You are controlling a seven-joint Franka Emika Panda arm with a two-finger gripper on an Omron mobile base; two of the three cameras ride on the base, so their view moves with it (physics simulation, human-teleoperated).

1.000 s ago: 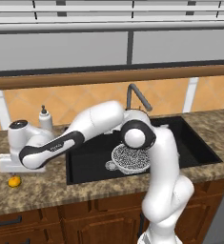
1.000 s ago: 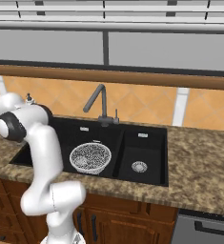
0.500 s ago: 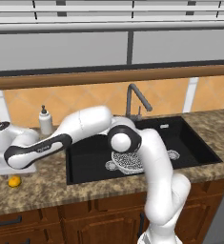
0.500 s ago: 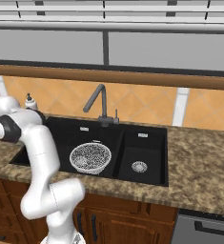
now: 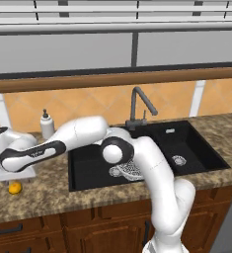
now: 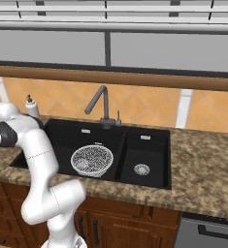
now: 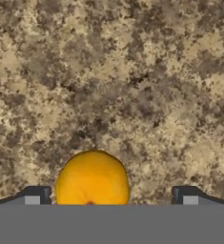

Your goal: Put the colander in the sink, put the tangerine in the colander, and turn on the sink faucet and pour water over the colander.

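Observation:
The tangerine (image 7: 92, 178) lies on the speckled brown counter, low in the hand view, between my gripper's (image 7: 111, 196) two dark fingertips (image 7: 37, 195), which stand wide apart and touch nothing. It sits nearer the left tip. From the left base view my arm reaches far left, with the open gripper (image 5: 11, 179) just above the tangerine (image 5: 15, 188). The colander (image 6: 92, 160) rests in the wide left basin of the black sink (image 6: 149, 145); my arm partly covers the colander (image 5: 130, 171) from the left side. The dark sink faucet (image 6: 100, 104) stands behind the basins, with no water running.
A white soap bottle (image 5: 47, 123) stands on the counter behind my forearm, left of the sink (image 5: 191, 143). A brown ledge and window run along the back wall. Wooden cabinet fronts line the counter's near edge.
My arm has swung farther left along the counter and the hand has come down over the tangerine. The colander has stayed in the sink.

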